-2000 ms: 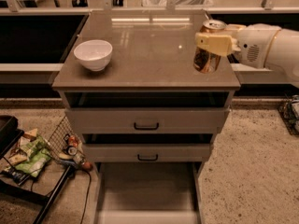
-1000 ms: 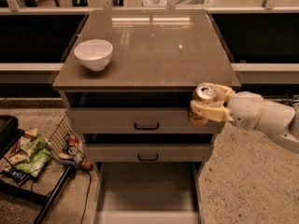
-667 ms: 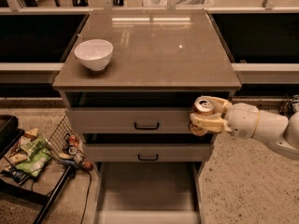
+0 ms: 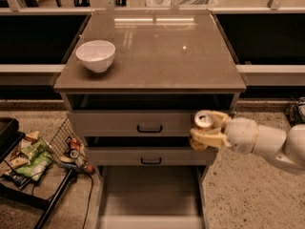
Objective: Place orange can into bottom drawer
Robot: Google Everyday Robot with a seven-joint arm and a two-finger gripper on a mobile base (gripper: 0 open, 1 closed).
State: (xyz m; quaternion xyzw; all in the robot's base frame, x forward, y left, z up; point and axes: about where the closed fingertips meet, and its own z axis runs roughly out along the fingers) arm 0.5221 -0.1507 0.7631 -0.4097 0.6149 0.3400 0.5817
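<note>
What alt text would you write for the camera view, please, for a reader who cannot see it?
A robot gripper holds an orange can upright at the right front edge of a cabinet, higher than its pulled-out bottom drawer. A white bowl sits on top of the cabinet, near the left.

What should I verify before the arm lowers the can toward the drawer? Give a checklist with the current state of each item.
1. Grip: the gripper, at the right end of the upper drawer fronts, is shut on the orange can. Ok.
2. Can upright, silver top facing up. Ok.
3. Bottom drawer pulled open, nothing seen on its floor. Ok.
4. Can lined up over the drawer floor: it hangs about at the drawer's right wall line, not over the middle. Not ok.
5. Gap between the can and the middle drawer front. Cannot tell.
6. White bowl on the cabinet top, far from the path down. Ok.
</note>
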